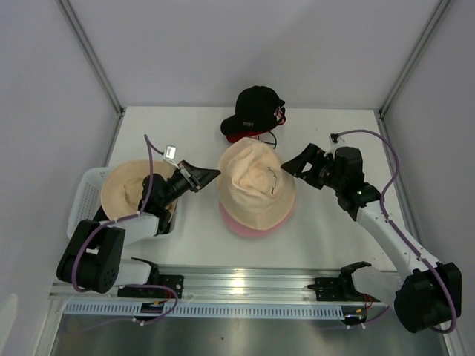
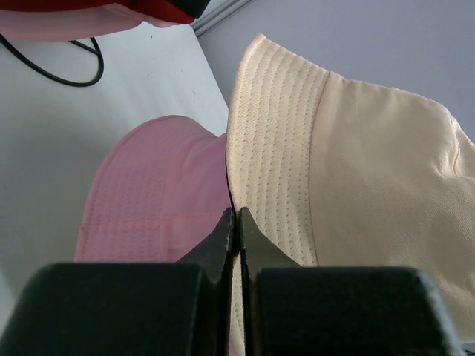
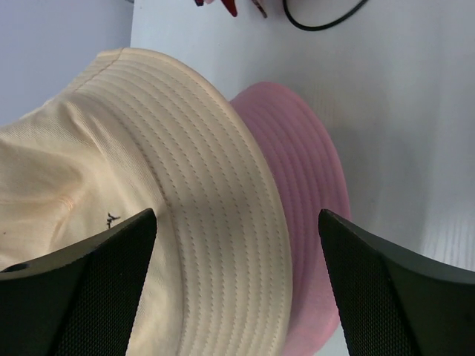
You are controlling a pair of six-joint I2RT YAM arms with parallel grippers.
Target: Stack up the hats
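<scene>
A cream hat (image 1: 252, 179) sits on top of a pink hat (image 1: 256, 222) in the middle of the table. My left gripper (image 1: 214, 173) is at the cream hat's left edge. In the left wrist view the left gripper (image 2: 236, 215) is shut on the brim of the cream hat (image 2: 356, 163), with the pink hat (image 2: 148, 193) just below and to its left. My right gripper (image 1: 291, 167) is at the stack's right side. In the right wrist view the right gripper (image 3: 237, 215) stands open over the brim of the cream hat (image 3: 215, 185), beside the pink hat (image 3: 304, 163). A wider beige hat (image 1: 130, 189) lies in the basket.
A white basket (image 1: 83, 196) stands at the left table edge, under the left arm. A black baseball cap (image 1: 254, 110) with red under its visor lies at the back, a thin black wire (image 2: 52, 70) beside it. Grey walls close in the sides and back.
</scene>
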